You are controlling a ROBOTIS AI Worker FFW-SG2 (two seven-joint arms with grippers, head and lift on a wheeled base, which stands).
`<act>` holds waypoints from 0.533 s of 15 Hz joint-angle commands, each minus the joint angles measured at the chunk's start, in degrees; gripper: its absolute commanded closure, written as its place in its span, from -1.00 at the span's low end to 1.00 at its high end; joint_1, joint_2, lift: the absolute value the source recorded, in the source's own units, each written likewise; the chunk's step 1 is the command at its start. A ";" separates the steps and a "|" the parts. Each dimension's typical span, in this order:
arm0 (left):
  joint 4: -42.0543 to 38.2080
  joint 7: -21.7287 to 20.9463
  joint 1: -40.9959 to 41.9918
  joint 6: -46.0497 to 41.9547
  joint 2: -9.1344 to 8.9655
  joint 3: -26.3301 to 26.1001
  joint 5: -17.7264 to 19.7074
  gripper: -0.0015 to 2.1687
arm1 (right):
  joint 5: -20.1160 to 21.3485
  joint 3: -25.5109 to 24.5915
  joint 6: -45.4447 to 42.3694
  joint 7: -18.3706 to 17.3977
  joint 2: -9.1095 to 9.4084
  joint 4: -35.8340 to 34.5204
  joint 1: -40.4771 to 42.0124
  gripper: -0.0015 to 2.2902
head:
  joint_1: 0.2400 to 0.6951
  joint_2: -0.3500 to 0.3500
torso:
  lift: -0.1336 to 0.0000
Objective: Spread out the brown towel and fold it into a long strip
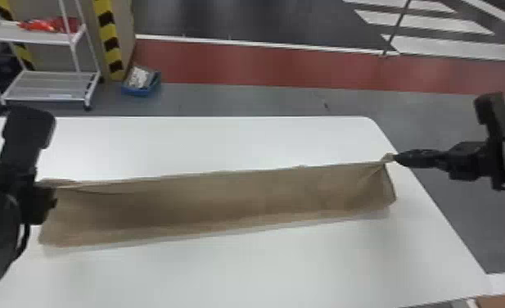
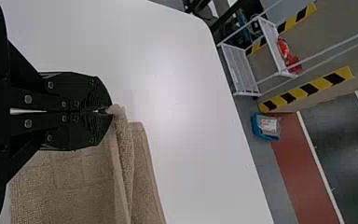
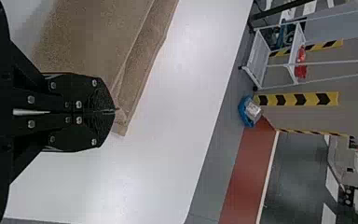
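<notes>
Brown towel: the towel (image 1: 222, 200) is stretched as a long strip across the white table (image 1: 239, 270), its long far edge drawn nearly straight between the two grippers.
Left gripper: the left gripper (image 1: 38, 202) is placed at the strip's left end. In the left wrist view, a small tuft of the corner is pinched at the tips of the left gripper (image 2: 109, 111), which are pressed together.
Right gripper: the far right corner is gripped by the right gripper (image 1: 395, 158), and the cloth is pulled to a point there. In the right wrist view, the fingers of the right gripper (image 3: 114, 111) are closed on the towel's corner.
Near edge: the towel's body is spread from the held edge toward the robot, and a faint shadow is cast beside it.
</notes>
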 commanded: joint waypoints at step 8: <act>8.08 3.18 -0.93 0.42 -0.33 0.17 1.19 0.68 | 0.29 3.10 -4.47 -3.89 0.73 7.26 -2.15 0.13 | 1.00 -0.37 | -0.86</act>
